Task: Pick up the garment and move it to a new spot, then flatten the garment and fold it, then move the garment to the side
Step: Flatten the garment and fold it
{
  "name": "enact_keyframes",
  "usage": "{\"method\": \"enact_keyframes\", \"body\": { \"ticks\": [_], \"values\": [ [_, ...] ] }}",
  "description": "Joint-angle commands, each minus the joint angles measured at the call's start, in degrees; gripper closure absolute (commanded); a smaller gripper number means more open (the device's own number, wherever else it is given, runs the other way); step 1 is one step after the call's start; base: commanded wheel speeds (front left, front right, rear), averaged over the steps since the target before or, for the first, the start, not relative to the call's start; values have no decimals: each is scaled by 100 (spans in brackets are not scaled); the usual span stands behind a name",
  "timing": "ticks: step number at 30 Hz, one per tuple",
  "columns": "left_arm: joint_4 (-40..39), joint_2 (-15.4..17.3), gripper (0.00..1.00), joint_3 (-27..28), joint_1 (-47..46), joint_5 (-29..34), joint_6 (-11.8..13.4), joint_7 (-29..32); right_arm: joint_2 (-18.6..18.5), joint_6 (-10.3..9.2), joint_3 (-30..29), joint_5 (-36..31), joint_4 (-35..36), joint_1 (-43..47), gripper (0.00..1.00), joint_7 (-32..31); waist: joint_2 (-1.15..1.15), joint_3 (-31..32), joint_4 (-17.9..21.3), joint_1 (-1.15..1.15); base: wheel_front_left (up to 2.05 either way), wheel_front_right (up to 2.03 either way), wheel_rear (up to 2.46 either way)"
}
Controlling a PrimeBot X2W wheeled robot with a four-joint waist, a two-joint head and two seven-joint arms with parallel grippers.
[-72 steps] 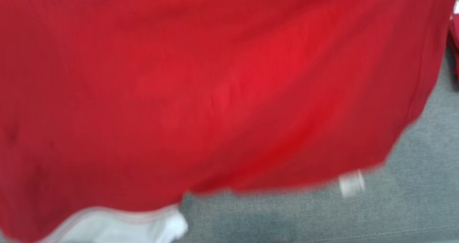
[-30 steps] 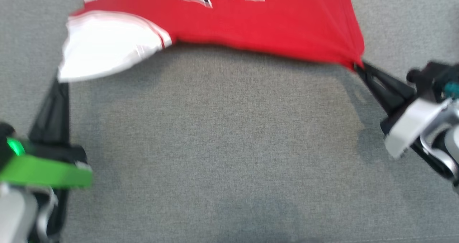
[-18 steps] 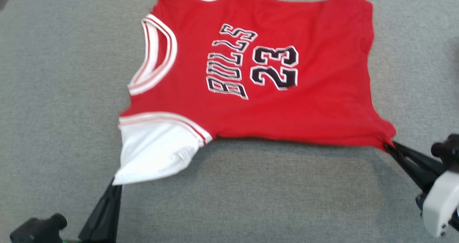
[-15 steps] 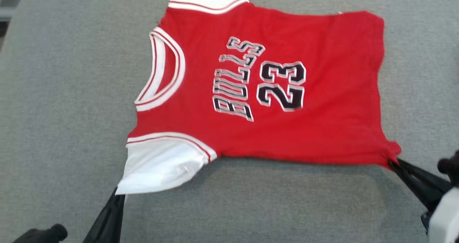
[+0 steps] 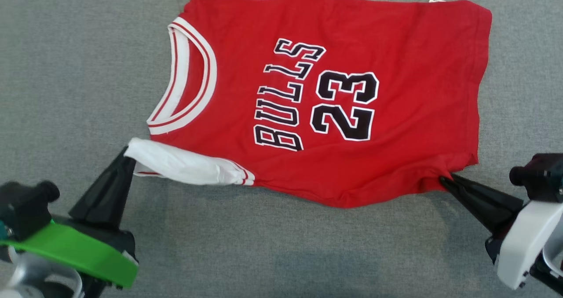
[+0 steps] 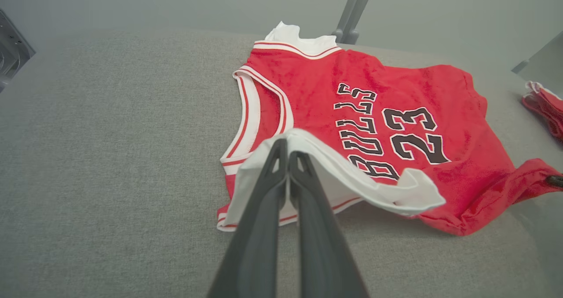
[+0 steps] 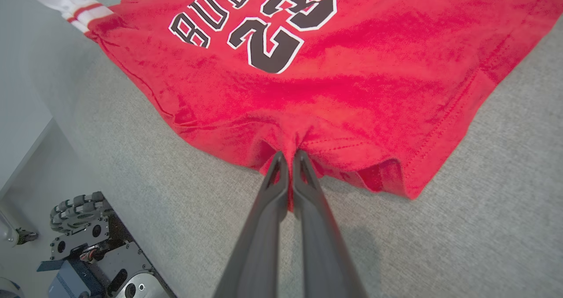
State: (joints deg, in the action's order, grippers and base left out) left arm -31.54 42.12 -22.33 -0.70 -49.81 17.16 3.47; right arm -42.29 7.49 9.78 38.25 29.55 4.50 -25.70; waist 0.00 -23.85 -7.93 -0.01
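Note:
The garment [image 5: 396, 113] is a red jersey with white trim, black lettering and the number 23, spread face up on the grey padded surface [image 5: 281, 245]. Its near white sleeve [image 5: 176, 166] is lifted and folded over. My left gripper [image 5: 127, 155] is shut on that white sleeve's edge [image 6: 286, 137]. My right gripper [image 5: 444, 181] is shut on the jersey's near hem corner [image 7: 290, 146], where the red cloth bunches. The jersey [image 6: 396, 96] [image 7: 352, 69] lies flat across its middle, the neck hole to the left in the head view.
Another red and white cloth [image 6: 543, 107] lies at the far right of the surface in the left wrist view. Metal frame legs [image 6: 352, 12] rise behind the surface. In the right wrist view the surface's edge drops to the floor, where the wheeled base [image 7: 88, 236] stands.
The jersey was hanging in front of the head camera and now lies spread on the surface. Both grippers stayed shut on it; the white sleeve has folded over. The head view shifted between frames.

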Motion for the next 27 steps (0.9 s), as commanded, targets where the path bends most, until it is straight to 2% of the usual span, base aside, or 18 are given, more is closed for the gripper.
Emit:
{"method": "enact_keyframes", "body": {
  "ticks": [1,8,18,27],
  "values": [
    [154,153,100,48,-581,-9,-107,335,68,0,242,151,-307,-541,100,19,0,-750,648,1,0,0,0],
    [794,457,100,58,-1959,-59,-437,1196,210,1,584,532,-1198,-1640,100,65,0,-1103,915,1,0,0,0],
    [1059,500,100,-6,-2781,50,-549,1587,216,0,788,715,-1533,-2294,100,327,0,-1117,1040,1,0,0,0],
    [1128,535,100,129,-2996,-3,-505,1610,102,0,592,857,-1489,-2656,100,354,0,-1129,971,1,0,0,0]
  ]
}}
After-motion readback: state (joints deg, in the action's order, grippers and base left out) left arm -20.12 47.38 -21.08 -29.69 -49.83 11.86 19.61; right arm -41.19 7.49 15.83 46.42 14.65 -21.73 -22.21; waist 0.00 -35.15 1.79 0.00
